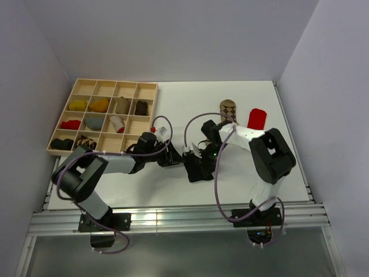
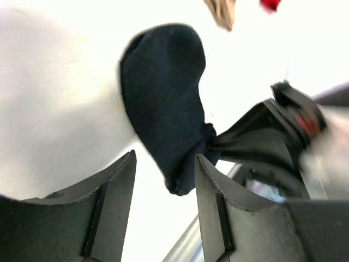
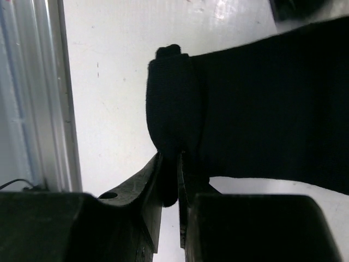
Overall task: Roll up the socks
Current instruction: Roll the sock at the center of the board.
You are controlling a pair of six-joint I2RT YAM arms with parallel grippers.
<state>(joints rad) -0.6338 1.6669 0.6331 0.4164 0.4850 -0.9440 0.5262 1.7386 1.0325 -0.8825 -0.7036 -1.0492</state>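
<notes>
The black sock (image 1: 195,168) lies on the white table between my two grippers. In the right wrist view my right gripper (image 3: 170,158) is shut on the rolled end of the black sock (image 3: 245,109). In the left wrist view my left gripper (image 2: 163,164) is open, with the lower end of the black sock (image 2: 163,98) hanging just between its fingertips, not gripped. From above, the left gripper (image 1: 173,157) and right gripper (image 1: 202,154) sit close together. The argyle sock (image 1: 228,109) and the red sock (image 1: 257,118) lie flat at the back right.
A wooden compartment tray (image 1: 147,88) stands at the back left, holding several small sock bundles, yellow, orange, grey, red and black. The aluminium rail (image 1: 173,219) runs along the table's near edge. Grey walls close in both sides.
</notes>
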